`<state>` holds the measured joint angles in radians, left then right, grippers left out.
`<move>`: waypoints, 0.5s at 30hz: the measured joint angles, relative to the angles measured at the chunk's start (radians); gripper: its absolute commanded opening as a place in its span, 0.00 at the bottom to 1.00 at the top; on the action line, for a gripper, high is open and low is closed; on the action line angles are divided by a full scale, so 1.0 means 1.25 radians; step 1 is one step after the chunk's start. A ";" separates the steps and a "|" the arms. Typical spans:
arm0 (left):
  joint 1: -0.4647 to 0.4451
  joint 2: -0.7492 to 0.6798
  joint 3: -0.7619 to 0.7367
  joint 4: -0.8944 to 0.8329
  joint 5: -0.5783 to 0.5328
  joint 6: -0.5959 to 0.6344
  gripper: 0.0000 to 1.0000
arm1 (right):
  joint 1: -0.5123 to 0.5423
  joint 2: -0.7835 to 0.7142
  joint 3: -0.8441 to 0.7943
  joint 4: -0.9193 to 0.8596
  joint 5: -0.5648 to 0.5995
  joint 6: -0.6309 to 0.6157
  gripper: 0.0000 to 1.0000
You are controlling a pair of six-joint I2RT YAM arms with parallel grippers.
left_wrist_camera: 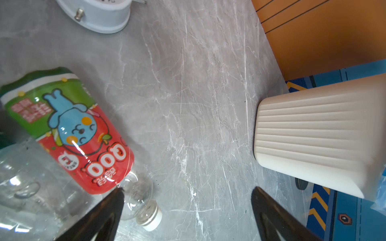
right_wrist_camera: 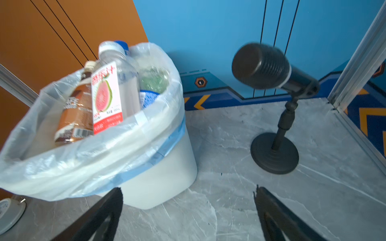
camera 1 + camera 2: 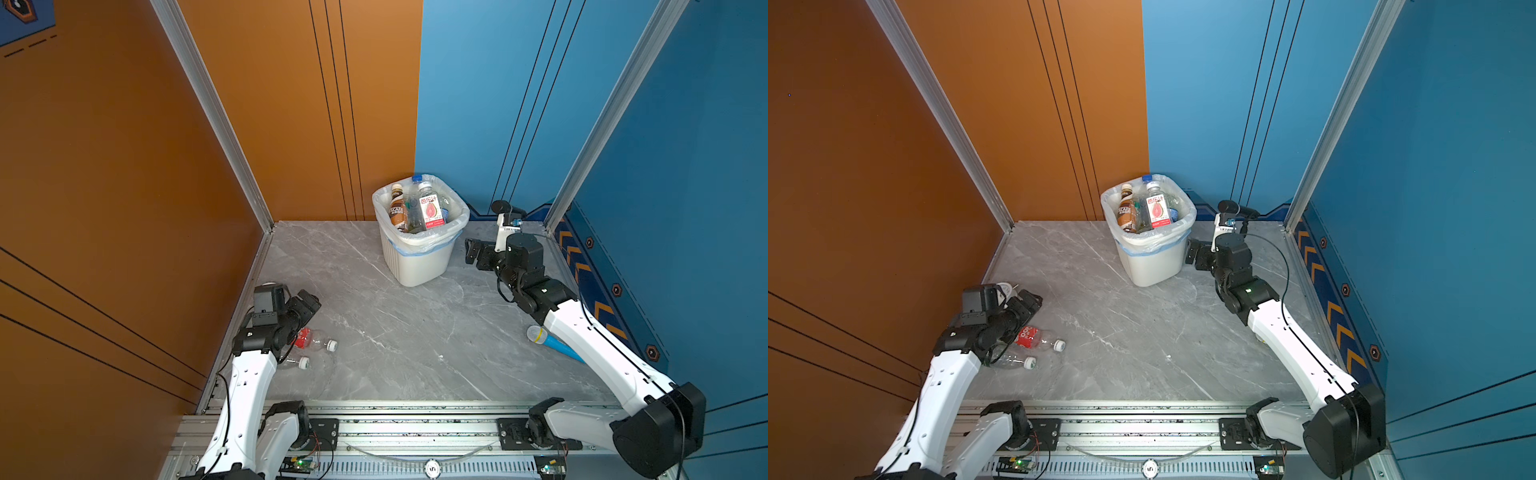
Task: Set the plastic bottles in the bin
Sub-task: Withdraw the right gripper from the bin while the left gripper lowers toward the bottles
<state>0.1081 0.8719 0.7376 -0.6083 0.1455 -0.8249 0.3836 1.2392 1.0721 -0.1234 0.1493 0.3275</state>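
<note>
Near the bench's (image 3: 395,332) left edge, the red-labelled bottle (image 3: 311,338) lies flat, cap toward the right edge. The left hand (image 3: 311,301) hangs beside it, wide open and empty. The right hand (image 3: 471,250), beside the bin (image 3: 415,266), is likewise.

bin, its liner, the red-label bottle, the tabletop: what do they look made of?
Bin: matte off-white plastic, moulded ribs along the wall.
Liner: thin translucent plastic film, wrinkled, folded over the rim.
Red-label bottle: clear glossy plastic, glints on its printed sleeve.
Tabletop: grey marble look with white veins; stone or laminate, can't tell.
</note>
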 measured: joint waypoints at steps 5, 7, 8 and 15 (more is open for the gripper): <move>-0.004 -0.016 0.008 -0.079 -0.039 -0.031 0.95 | -0.001 0.002 -0.001 -0.002 -0.028 0.012 1.00; -0.004 -0.023 0.008 -0.107 -0.059 -0.043 0.95 | -0.004 0.004 -0.001 -0.001 -0.037 0.015 1.00; -0.004 -0.027 0.008 -0.118 -0.067 -0.046 0.95 | -0.004 0.005 -0.001 0.000 -0.040 0.017 1.00; -0.001 -0.029 -0.003 -0.142 -0.091 -0.060 0.94 | -0.017 0.013 -0.007 0.002 -0.062 0.028 1.00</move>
<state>0.1070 0.8356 0.7338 -0.7856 0.0319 -0.8993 0.3622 1.2552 1.0634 -0.1204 0.0715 0.3626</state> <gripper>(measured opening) 0.945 0.995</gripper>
